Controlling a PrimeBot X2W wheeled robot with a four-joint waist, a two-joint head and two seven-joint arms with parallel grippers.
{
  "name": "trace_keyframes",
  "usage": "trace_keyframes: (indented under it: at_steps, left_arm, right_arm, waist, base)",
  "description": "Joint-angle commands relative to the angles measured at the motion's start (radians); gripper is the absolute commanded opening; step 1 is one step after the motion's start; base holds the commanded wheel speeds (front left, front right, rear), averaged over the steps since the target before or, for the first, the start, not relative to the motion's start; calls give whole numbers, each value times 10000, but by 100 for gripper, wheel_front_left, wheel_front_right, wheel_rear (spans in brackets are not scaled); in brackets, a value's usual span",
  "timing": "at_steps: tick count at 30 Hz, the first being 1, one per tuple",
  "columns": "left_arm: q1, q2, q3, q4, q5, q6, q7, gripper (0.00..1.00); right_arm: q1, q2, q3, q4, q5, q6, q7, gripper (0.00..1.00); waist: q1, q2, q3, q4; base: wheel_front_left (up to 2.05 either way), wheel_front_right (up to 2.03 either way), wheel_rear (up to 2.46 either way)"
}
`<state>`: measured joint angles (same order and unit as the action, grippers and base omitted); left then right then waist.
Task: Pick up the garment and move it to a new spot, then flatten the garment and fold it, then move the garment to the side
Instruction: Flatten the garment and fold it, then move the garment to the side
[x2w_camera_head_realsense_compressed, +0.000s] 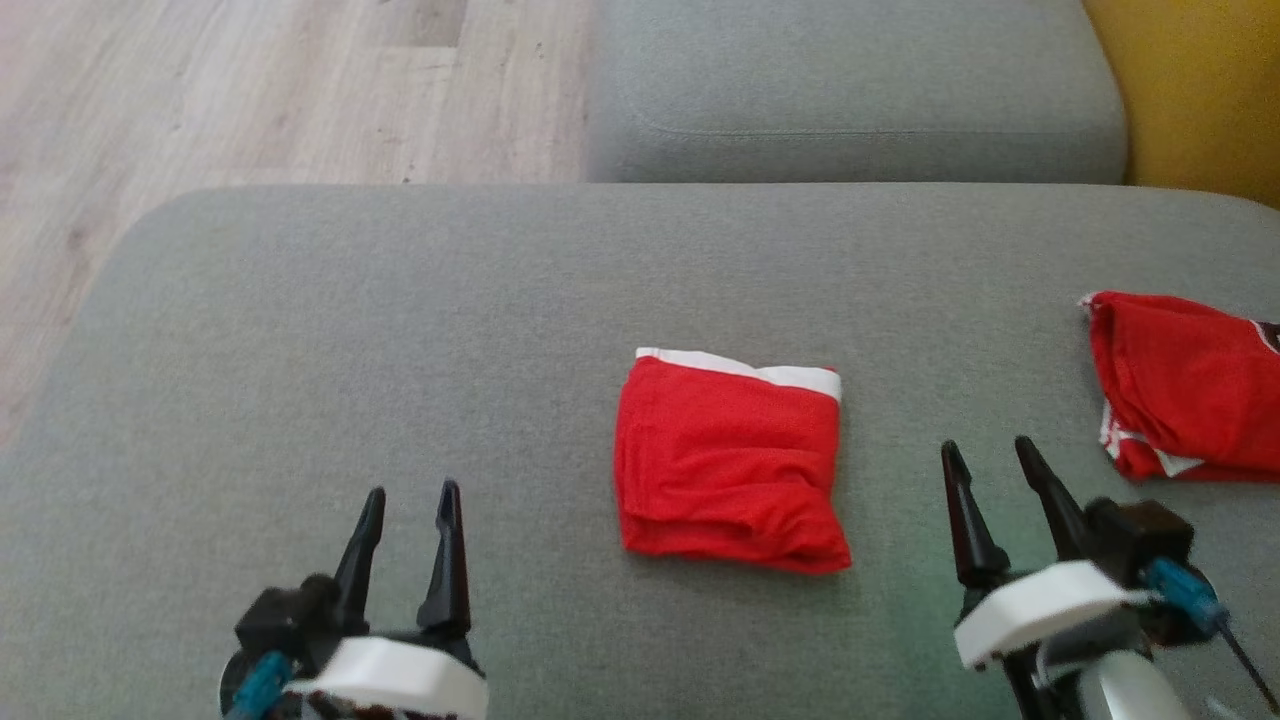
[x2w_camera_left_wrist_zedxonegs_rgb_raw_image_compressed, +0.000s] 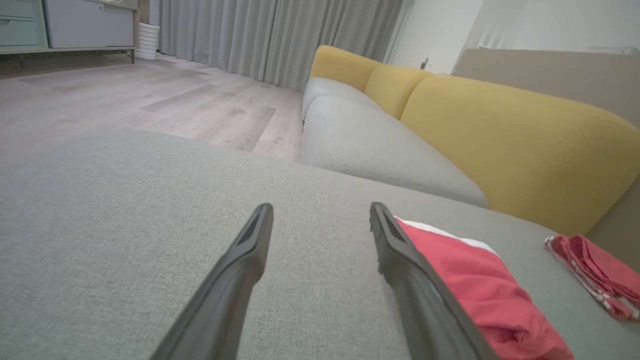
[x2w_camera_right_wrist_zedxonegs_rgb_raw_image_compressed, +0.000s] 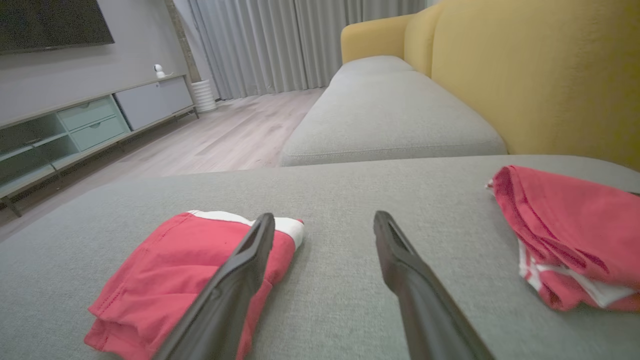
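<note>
- On the broad grey sofa cushion (x2w_camera_head_realsense_compressed: 350, 330) in the middle of the head view, one folded red garment (x2w_camera_head_realsense_compressed: 730, 465) lies as a compact, roughly square packet. Its white band (x2w_camera_head_realsense_compressed: 740, 368) runs along the far edge.
- Two red garments lie on the cushion in all. The second red garment (x2w_camera_head_realsense_compressed: 1185, 385), red with white trim, is folded in layers well apart at the cushion's right edge, near the yellow backrest (x2w_camera_head_realsense_compressed: 1190, 90).
- Left gripper (x2w_camera_head_realsense_compressed: 413, 489) shows at the lower left, near the left side of the folded red garment but apart from it. Its two dark fingers (x2w_camera_left_wrist_zedxonegs_rgb_raw_image_compressed: 250, 260) are spread, with bare grey fabric between them and nothing pinched.
- Right gripper (x2w_camera_head_realsense_compressed: 986, 444) shows at the lower right, between the two garments and touching neither. Its two fingers (x2w_camera_right_wrist_zedxonegs_rgb_raw_image_compressed: 400, 260) are likewise spread and empty.
- Seen from the left wrist, the folded red garment lies beside and behind the right-hand finger. Seen from the right wrist, it lies behind the left-hand finger, with the second red garment off to the right.
- Beyond the cushion sits one more grey seat cushion (x2w_camera_head_realsense_compressed: 850, 80), and pale wooden floor (x2w_camera_head_realsense_compressed: 250, 90) runs off to the left.
- Grey curtains (x2w_camera_left_wrist_zedxonegs_rgb_raw_image_compressed: 275, 35) and a low cabinet (x2w_camera_right_wrist_zedxonegs_rgb_raw_image_compressed: 90, 115) with drawers line the far side of the room.
</note>
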<state>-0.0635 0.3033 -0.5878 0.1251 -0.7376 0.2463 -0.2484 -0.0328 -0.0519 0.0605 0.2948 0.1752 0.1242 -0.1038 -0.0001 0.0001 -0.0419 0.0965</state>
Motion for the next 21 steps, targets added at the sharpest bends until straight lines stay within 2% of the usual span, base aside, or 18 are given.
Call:
trace_keyframes:
  at_steps: [1,10,21]
  left_arm:
    - [-244,255,366,-155,191,14,-102,100]
    - [82,190,456,125,379,-23,-123,100]
    - [102,97,614,203,490,-97,-130,100]
  right_arm:
    - [-62,15,139,-582,90,65,28,100]
    - [790,15,-117,-1412,114,65,173,100]
    - [993,16,-169,-1656,-39,65,348,100]
  waist:
    - [1,-1,-68,-145]
    - [1,-1,-152,-284]
    - [1,-1,-136,-143]
  base:
    - [0,0,0]
    - [0,0,0]
    - [0,0,0]
